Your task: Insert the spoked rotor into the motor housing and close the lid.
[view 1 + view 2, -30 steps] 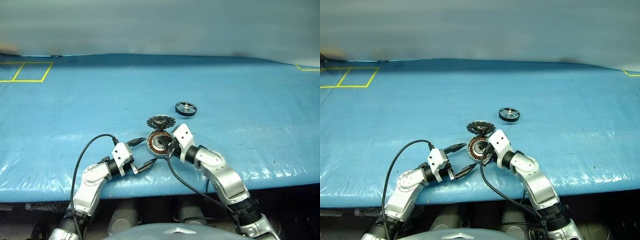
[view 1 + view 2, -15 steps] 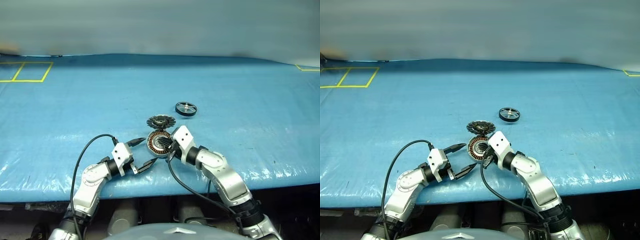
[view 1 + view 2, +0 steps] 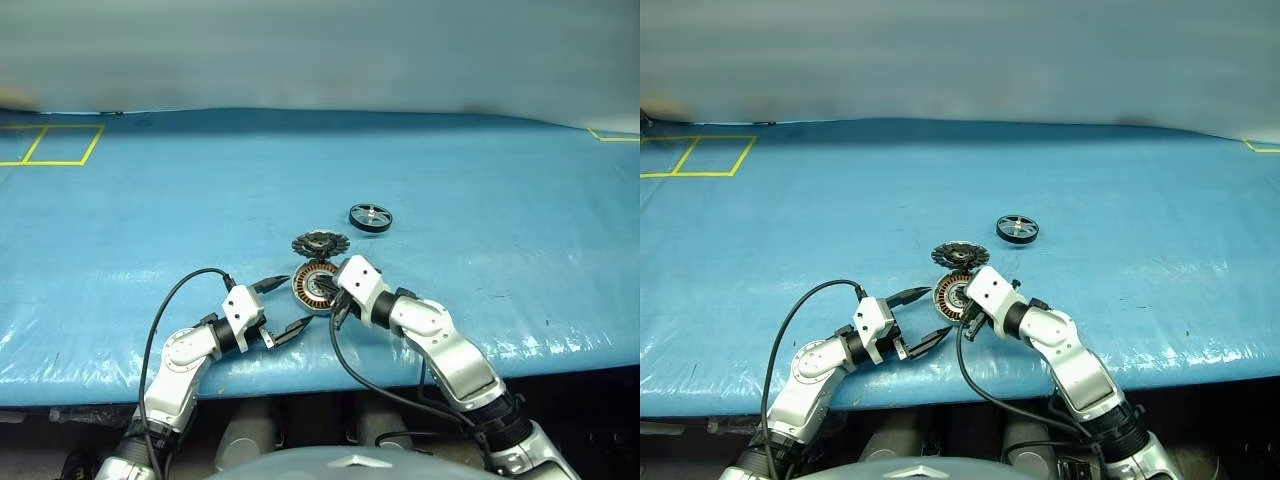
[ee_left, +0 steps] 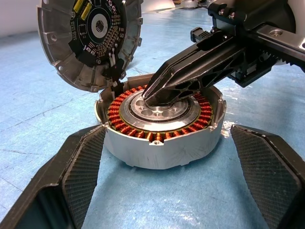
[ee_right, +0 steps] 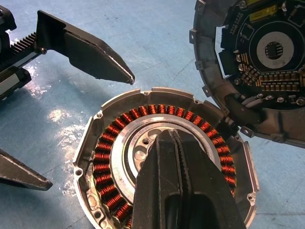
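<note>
Here the right claw (image 4: pixel 157 95) reaches in from the right, angled slightly down, fingers pressed together with the tips resting on the silver centre hub of the motor housing (image 4: pixel 162 131). The housing lies flat on the blue tabletop (image 3: pixel 150 220), open face up. The left claw (image 3: pixel 288 307) is level, jaws spread, flanking the housing without touching. The lid (image 4: pixel 88 40) stands tilted just beyond, circuit-board face showing. The spoked rotor (image 3: pixel 371 216) lies flat, well apart behind.

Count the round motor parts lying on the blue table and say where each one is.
3. The motor housing sits nearest the robot, between the two arms. The lid lies just beyond it, touching it. The spoked rotor lies apart, farther back and to the right.
</note>
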